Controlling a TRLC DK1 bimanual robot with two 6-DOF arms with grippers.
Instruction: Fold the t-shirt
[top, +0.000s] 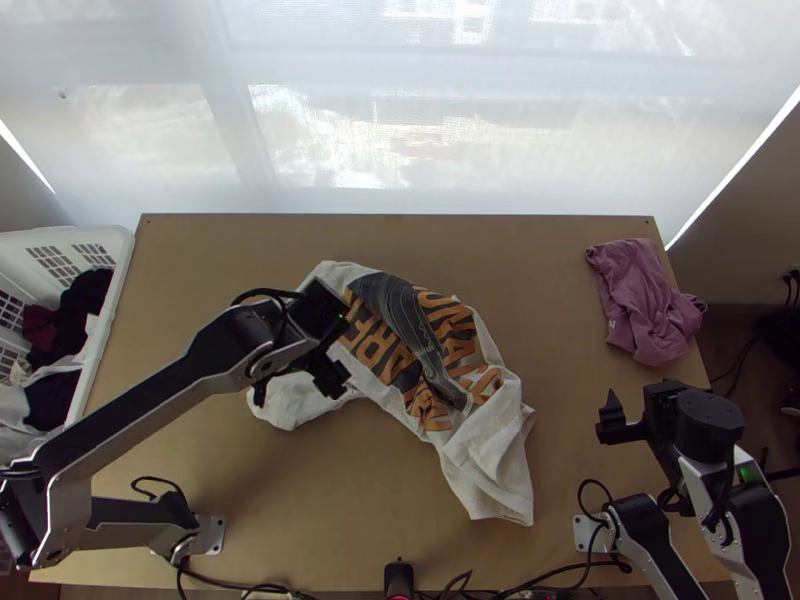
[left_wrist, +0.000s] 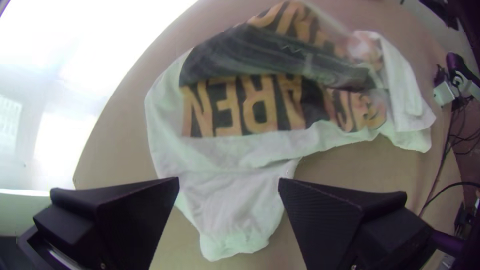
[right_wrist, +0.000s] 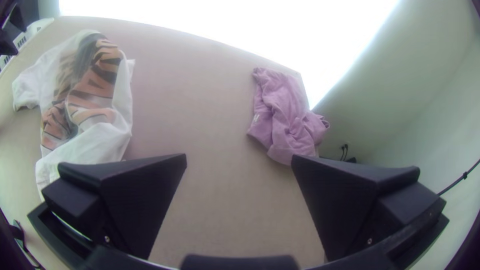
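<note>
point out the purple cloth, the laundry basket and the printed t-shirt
purple cloth (right_wrist: 284, 117): right wrist view, on its bunched middle
laundry basket (top: 112, 290): top view, on its side rim
printed t-shirt (left_wrist: 225, 155): left wrist view, on white fabric beside the lettering

T-shirt (top: 485, 470): white, its front bearing orange block lettering (left_wrist: 257, 110) on black, crossed by a dark grey band (left_wrist: 225, 55) with fine pale line-work. Purplish-pink garment (top: 645, 305): plain, with a small white mark. Table (top: 200, 270): uniform tan. Basket (top: 108, 325): white, patterned with rectangular grids; clothes inside (top: 75, 300) black, dark red and white.
</note>
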